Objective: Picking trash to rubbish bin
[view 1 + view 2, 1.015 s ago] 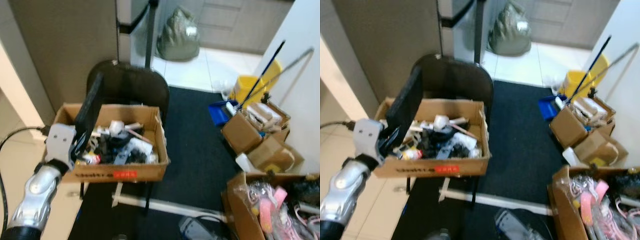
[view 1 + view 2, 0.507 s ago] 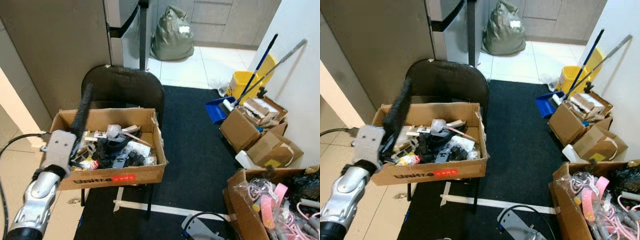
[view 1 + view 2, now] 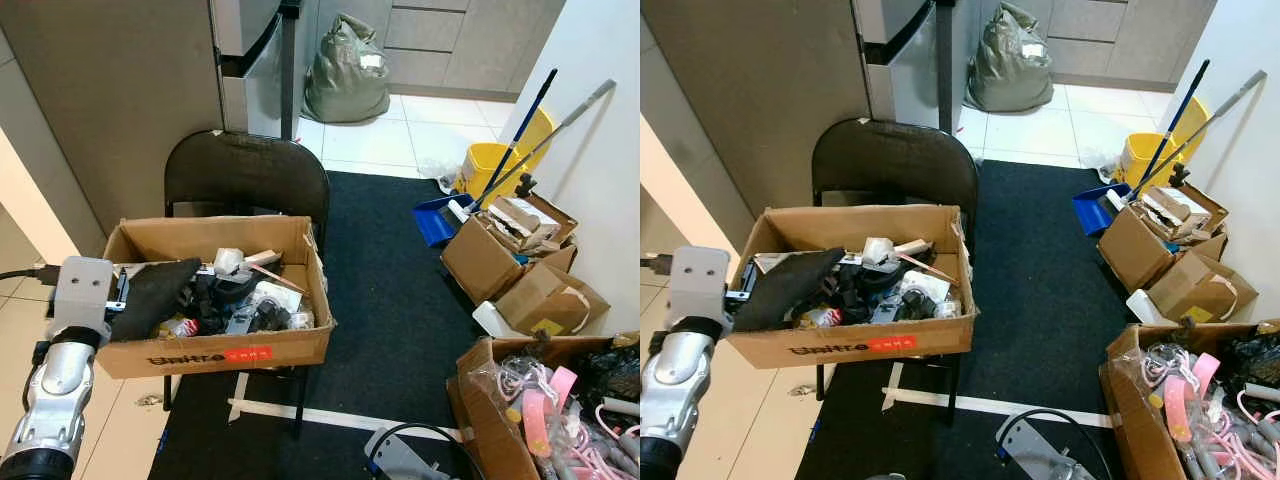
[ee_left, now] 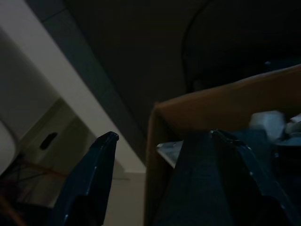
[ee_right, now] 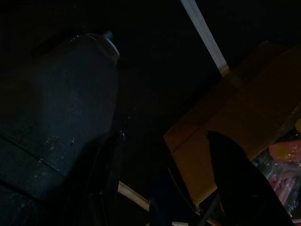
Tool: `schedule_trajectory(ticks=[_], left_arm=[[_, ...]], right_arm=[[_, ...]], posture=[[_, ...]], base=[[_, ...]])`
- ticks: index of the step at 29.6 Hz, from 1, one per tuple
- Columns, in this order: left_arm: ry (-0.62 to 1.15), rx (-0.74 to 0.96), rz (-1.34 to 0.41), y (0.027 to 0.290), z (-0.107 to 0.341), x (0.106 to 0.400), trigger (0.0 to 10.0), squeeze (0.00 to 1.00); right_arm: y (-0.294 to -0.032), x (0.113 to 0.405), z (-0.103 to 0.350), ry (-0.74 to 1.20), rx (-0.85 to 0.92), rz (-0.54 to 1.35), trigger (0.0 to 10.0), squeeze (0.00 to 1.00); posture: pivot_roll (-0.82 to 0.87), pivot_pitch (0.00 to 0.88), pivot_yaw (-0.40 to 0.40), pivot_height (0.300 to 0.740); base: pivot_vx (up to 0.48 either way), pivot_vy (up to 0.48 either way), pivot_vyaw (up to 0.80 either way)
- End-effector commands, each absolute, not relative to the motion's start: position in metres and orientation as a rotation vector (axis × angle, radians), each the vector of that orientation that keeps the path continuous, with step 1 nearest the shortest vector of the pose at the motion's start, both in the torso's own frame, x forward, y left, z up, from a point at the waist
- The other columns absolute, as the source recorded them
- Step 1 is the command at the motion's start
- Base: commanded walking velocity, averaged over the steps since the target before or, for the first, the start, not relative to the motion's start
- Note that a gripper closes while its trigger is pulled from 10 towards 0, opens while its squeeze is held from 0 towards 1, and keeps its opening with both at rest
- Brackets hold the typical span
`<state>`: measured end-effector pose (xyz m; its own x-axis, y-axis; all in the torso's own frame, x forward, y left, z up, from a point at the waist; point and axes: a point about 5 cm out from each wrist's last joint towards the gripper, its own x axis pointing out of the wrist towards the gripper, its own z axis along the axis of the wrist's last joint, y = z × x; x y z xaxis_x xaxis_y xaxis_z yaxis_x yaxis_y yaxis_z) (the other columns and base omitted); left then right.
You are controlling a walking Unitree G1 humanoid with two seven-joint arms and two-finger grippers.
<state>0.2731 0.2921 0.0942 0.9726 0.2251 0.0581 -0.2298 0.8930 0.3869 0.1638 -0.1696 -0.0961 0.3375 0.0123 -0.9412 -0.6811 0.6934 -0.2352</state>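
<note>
Left gripper [image 3: 150,295] reaches over the left wall of the cardboard box [image 3: 215,350], fingers spread wide, one finger [image 4: 89,183] outside the wall and one inside among the trash [image 3: 245,300]. Box stands on a black folding chair [image 3: 245,175]. Right gripper [image 5: 164,188] hangs with fingers apart, near another cardboard box [image 5: 235,127].

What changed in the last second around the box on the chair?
The left pincer, which stood raised above the box's near-left corner, has swung down, and its fingers now lie over the left wall into the cardboard box, open. Nothing was picked up. The box, its trash and the chair stayed put.
</note>
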Motion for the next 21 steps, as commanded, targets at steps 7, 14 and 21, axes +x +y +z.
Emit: schedule_trajectory(ticks=[7, 14, 21], left_arm=[[-0.123, 0.164, 0.319, 0.298, 0.114, 0.280, 10.0, 0.51], [-0.270, -0.199, -0.029, 0.252, 0.141, 0.287, 10.0, 0.00], [-0.151, -0.270, -0.802, 0.160, 0.130, 0.241, 10.0, 0.00]], right_arm=[[-0.168, 0.155, -0.100, 1.187, -0.680, 0.519, 10.0, 0.00], [-0.169, 0.154, -0.100, 1.188, -0.672, 0.520, 10.0, 0.00], [-0.167, 0.152, -0.101, 1.187, -0.638, 0.523, 10.0, 0.00]], posture=[[0.18, 0.051, -0.020, 0.740], [0.18, 0.053, -0.020, 0.740], [0.18, 0.050, -0.018, 0.740]], base=[[0.000, 0.000, 0.00], [0.000, 0.000, 0.00], [0.000, 0.000, 0.00]])
